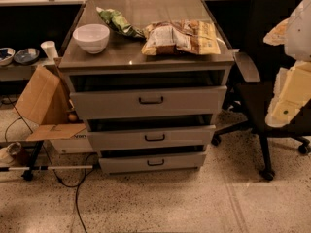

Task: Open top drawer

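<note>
The top drawer (148, 102) is the tallest grey front of the three in the metal cabinet, with a small black pull handle (151, 100) at its centre. It stands pulled out a little, with a dark gap above its front. The two shorter drawers (151, 138) below it also stand slightly out. My gripper (290, 93) is the pale cream shape at the right edge of the view. It is well to the right of the cabinet, in front of the chair, and touches nothing on the drawer.
On the cabinet top lie a white bowl (91, 37), a green bag (116, 21) and a tan snack bag (181, 37). A black office chair (262, 96) stands right of the cabinet. An open cardboard box (44, 101), cables (75, 188) and a pole are on the left.
</note>
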{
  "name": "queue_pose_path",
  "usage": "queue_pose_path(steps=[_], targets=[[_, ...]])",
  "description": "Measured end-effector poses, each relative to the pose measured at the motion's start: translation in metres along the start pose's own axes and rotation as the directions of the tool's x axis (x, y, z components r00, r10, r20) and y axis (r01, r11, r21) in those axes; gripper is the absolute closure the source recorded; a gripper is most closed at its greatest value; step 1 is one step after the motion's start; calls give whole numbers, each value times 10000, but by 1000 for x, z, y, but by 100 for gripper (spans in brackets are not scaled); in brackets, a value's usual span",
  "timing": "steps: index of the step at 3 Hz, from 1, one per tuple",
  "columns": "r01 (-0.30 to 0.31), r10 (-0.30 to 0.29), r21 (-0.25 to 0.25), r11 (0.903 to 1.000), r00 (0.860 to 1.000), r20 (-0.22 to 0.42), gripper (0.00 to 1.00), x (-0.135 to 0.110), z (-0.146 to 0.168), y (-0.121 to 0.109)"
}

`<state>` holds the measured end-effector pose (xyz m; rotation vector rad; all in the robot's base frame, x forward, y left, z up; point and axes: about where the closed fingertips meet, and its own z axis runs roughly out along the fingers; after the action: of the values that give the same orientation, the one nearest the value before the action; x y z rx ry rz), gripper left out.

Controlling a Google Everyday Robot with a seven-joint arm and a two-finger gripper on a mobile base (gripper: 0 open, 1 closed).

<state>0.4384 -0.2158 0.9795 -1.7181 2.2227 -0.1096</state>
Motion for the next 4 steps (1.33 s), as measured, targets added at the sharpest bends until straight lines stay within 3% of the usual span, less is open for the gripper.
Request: queue_pose_path(steps=[2,4], targets=[[257,-257,-18,9997,9997,58,0,-11,9,-1],[1727,-1665,-305,9845,9752,1461,0,-84,105,-16]])
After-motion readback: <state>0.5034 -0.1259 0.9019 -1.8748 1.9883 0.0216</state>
